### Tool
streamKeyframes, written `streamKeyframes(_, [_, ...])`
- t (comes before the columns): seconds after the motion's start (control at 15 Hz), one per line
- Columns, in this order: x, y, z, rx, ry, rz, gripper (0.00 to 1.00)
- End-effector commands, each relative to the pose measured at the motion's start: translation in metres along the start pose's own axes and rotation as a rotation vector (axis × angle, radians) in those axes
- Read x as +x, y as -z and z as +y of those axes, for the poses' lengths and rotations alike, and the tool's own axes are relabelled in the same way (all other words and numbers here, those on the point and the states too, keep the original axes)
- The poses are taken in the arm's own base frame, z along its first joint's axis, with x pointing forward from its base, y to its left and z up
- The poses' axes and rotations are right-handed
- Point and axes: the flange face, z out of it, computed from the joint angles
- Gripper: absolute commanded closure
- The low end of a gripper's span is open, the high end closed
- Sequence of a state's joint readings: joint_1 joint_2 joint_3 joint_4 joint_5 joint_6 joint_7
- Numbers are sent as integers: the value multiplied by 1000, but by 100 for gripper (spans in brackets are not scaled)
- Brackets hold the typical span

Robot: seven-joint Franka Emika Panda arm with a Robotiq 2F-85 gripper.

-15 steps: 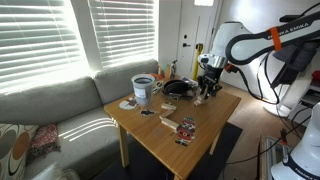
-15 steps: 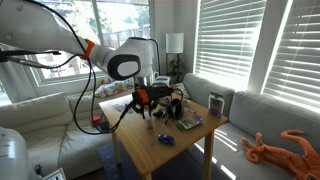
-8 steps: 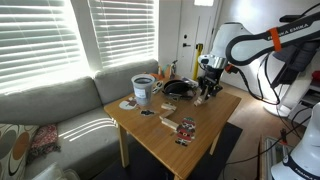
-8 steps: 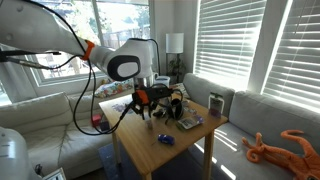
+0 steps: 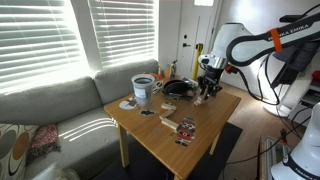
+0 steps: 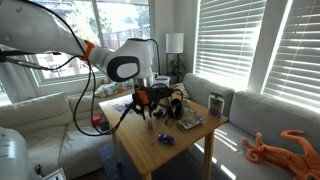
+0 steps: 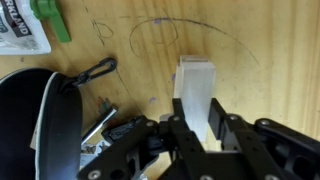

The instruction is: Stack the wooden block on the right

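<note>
In the wrist view a pale wooden block (image 7: 197, 85) lies flat on top of another block. My gripper (image 7: 198, 125) has one black finger on each side of the block, and both touch its sides. In both exterior views the gripper (image 5: 207, 92) (image 6: 146, 112) is low over the table, next to a dark round dish (image 5: 177, 88). The block itself can be made out there.
A black rounded object (image 7: 40, 110) with a metal clip lies close beside the gripper. A green-and-white packet (image 7: 30, 25) lies farther off. A white bucket (image 5: 143, 90) and small wooden pieces (image 5: 185, 127) stand on the table. Sofas flank it.
</note>
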State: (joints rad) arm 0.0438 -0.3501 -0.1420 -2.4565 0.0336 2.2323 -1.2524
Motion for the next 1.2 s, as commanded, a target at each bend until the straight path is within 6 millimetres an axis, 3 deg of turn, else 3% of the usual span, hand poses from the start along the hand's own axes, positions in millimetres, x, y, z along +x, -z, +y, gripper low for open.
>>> streamKeyframes(0.0, [-3, 4, -3, -21, 14, 25, 93])
streamKeyframes(0.13, [-3, 3, -3, -14, 10, 27, 93])
streamKeyframes(0.2, [-3, 3, -4, -12, 9, 26, 46])
streamKeyframes(0.33, [-3, 4, -4, -12, 6, 27, 41])
streamKeyframes(0.67, [-1, 7, -5, -11, 4, 35, 5])
streamKeyframes(0.8, [-1, 9, -6, 17, -8, 26, 0])
streamKeyframes(1.13, [-1, 10, -7, 56, -35, 51, 0])
